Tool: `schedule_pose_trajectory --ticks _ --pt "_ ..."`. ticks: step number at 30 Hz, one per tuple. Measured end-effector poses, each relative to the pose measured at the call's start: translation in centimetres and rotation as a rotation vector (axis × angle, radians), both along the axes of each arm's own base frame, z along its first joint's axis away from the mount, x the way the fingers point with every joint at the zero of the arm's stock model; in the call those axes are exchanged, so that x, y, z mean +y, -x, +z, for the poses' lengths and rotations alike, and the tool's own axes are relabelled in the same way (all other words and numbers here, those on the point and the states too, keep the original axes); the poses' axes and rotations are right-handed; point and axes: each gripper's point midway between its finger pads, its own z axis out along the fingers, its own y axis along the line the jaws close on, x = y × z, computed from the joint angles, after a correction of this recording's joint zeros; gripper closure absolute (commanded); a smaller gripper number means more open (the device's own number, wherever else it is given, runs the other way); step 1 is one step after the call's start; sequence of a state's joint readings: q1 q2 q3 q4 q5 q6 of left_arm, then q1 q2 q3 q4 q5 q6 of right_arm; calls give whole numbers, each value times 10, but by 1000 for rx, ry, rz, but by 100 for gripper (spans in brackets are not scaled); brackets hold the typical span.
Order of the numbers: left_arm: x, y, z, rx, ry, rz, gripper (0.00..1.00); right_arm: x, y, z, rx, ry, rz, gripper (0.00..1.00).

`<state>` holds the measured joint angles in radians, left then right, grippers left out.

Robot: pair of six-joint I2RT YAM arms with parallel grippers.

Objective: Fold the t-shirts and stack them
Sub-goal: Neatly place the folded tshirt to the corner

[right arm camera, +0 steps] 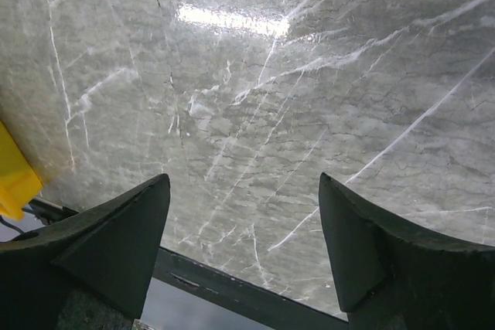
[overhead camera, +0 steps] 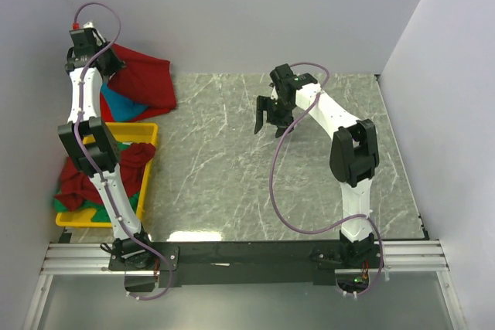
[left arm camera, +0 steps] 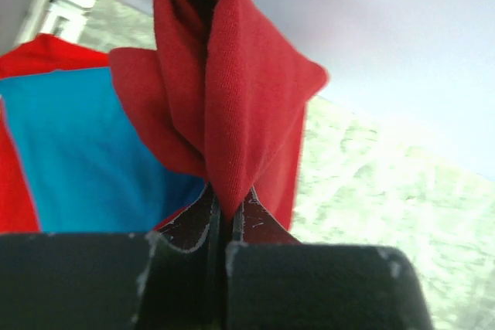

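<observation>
My left gripper is shut on a bunched fold of the dark red t-shirt, which rises out of the jaws. In the top view that gripper is at the far left corner, with the red shirt spread beside it over a turquoise t-shirt. Another red shirt and a green one lie heaped in the yellow tray. My right gripper hangs open above the bare marble table, with nothing between its fingers.
The yellow tray sits at the left edge of the table, its corner showing in the right wrist view. White walls enclose the table on the left, back and right. A black rail runs along the near edge.
</observation>
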<state>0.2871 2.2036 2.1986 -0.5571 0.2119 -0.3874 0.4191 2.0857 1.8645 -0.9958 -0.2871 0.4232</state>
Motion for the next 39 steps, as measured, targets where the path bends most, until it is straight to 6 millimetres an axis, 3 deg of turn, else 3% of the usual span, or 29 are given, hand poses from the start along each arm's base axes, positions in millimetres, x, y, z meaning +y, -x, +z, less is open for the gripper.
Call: schedule_pose_trajectory --ticks 10,18,33,39 --pt "-20 -9 31 -87 90 -57 100 1 0 0 -1 -2 -4 16" --pt "-25 -12 58 -155 107 -74 100 2 -2 1 -5 -7 -4 16" --pt "-22 -7 57 -148 129 -79 100 0 3 -9 11 0 -3 16" --pt "-10 -1 46 -125 145 -54 100 0 3 -11 12 0 -3 16"
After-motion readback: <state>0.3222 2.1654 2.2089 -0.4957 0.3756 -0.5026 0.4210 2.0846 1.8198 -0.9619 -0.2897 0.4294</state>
